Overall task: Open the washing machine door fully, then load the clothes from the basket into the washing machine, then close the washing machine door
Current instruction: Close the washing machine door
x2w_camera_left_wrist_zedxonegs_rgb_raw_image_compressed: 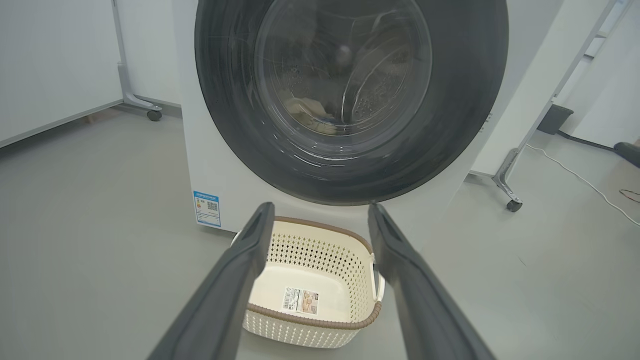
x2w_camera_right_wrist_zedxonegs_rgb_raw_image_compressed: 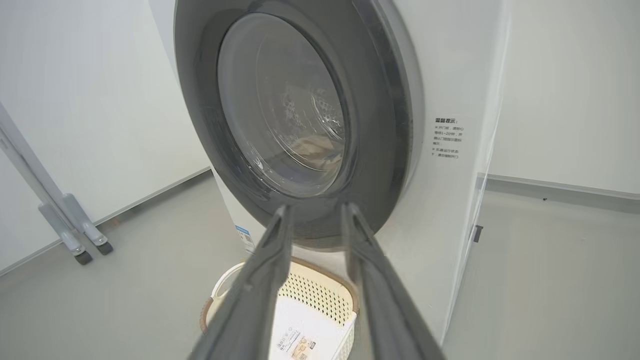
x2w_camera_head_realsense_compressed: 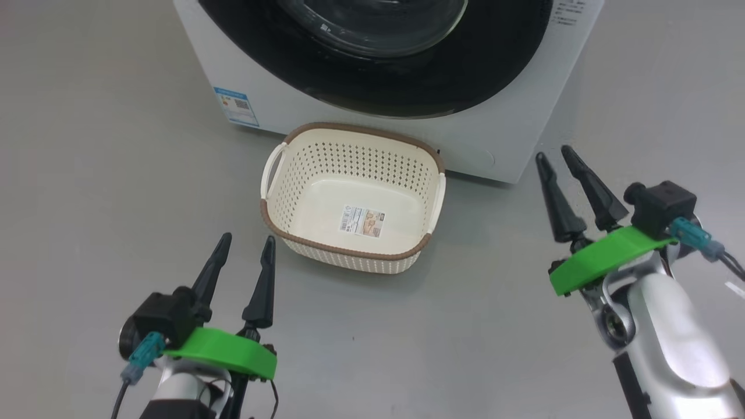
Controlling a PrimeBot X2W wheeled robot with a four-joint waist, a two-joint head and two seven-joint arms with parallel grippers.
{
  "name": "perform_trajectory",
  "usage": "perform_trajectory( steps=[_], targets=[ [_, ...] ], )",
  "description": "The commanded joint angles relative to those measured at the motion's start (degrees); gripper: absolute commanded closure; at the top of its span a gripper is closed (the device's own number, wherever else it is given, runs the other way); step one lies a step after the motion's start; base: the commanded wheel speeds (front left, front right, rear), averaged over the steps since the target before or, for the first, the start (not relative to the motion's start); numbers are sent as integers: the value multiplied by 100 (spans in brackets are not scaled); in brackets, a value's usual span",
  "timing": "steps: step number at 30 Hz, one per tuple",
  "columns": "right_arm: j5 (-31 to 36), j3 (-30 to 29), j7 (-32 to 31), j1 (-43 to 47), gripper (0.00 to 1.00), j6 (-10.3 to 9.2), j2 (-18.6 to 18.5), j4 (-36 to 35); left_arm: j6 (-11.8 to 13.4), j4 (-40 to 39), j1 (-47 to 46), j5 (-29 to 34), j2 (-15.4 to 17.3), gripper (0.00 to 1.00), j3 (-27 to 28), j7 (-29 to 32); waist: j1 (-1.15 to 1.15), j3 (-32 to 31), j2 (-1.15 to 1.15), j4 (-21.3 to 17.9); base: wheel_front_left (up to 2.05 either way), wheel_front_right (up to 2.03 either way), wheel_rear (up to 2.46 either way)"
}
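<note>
On the floor [x2w_camera_head_realsense_compressed: 116, 174] just before the washing machine [x2w_camera_head_realsense_compressed: 279, 99], the basket [x2w_camera_head_realsense_compressed: 349, 251] stands empty, the job seemingly complete.
The clothes [x2w_camera_left_wrist_zedxonegs_rgb_raw_image_compressed: 307, 107] lie behind the shut washing machine door [x2w_camera_left_wrist_zedxonegs_rgb_raw_image_compressed: 350, 165]; the left gripper [x2w_camera_head_realsense_compressed: 247, 237] gapes wide, the right gripper [x2w_camera_head_realsense_compressed: 553, 152] is slightly parted, both empty-handed.

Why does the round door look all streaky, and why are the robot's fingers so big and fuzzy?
Left wrist view: streaks are light reflecting off the glass door; the fingers sit close to the wide lens, so they look huge and soft. Right wrist view: same fuzzy fingers, hazy door. Head view: sharp, soft shadow by the basket.
</note>
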State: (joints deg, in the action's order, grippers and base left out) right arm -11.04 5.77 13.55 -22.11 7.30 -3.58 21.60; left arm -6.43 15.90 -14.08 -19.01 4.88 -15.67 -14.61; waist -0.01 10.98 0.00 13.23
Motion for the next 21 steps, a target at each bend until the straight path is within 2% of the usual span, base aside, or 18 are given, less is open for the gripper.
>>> perform_trajectory(
  steps=[1,10,21],
  targets=[
    [-4,86,-43,48,0,19,67,-299,50,-159,-38,48,160,0,221,-34,1,-111,0,-119,0,0,0],
    [-106,-14,-308,1026,0,19,69,-1063,242,-261,216,35,254,0,287,9,1,-365,0,-480,0,0,0],
    [107,-339,-678,2037,0,19,69,-1962,429,-489,532,-18,331,0,344,67,1,-530,0,-760,0,0,0]
  ],
)
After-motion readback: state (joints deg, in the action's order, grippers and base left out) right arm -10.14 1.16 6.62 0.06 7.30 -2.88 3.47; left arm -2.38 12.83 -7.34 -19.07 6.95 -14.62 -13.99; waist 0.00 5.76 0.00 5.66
